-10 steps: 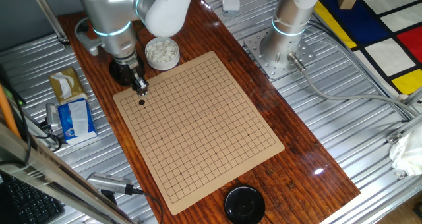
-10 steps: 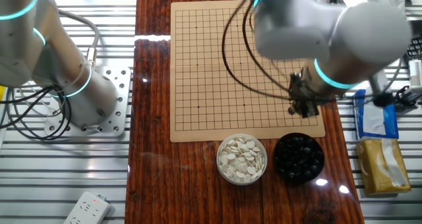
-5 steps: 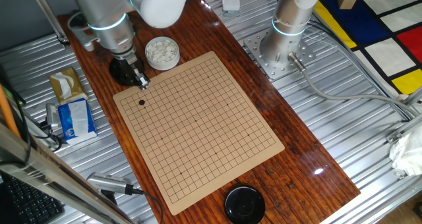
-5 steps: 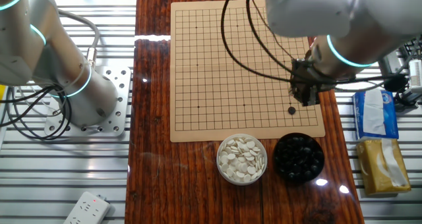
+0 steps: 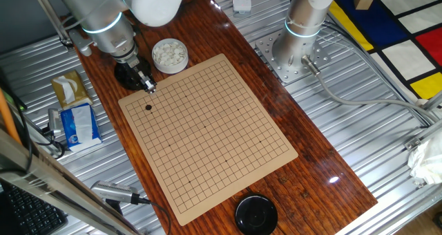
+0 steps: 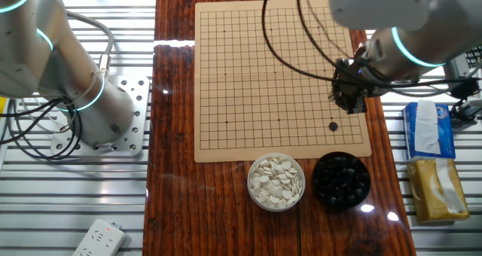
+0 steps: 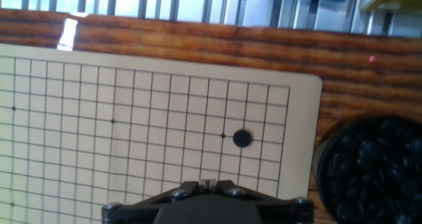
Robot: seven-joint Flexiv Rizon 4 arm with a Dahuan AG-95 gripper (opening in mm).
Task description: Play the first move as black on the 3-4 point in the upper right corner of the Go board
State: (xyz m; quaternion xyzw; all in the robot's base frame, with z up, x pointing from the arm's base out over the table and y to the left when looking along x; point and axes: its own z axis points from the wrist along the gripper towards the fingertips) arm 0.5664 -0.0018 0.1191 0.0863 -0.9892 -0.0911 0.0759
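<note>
Black stone (image 7: 242,138) sits alone on a crossing near the board (image 6: 248,75) corner closest to the bowls, apart from the end effector (image 6: 349,99) raised beside it; whether the fingers are parted I cannot tell. Judging the placement done, the arm should lift straight away without brushing it. One bowl (image 6: 341,179) holds black stones, its neighbour (image 6: 276,182) white ones.

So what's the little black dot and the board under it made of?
The black stone looks like smooth, shiny plastic or glass; which one can't be told. The board looks like a thin matte tan sheet, perhaps wood or card, with printed lines and rounded corners.
</note>
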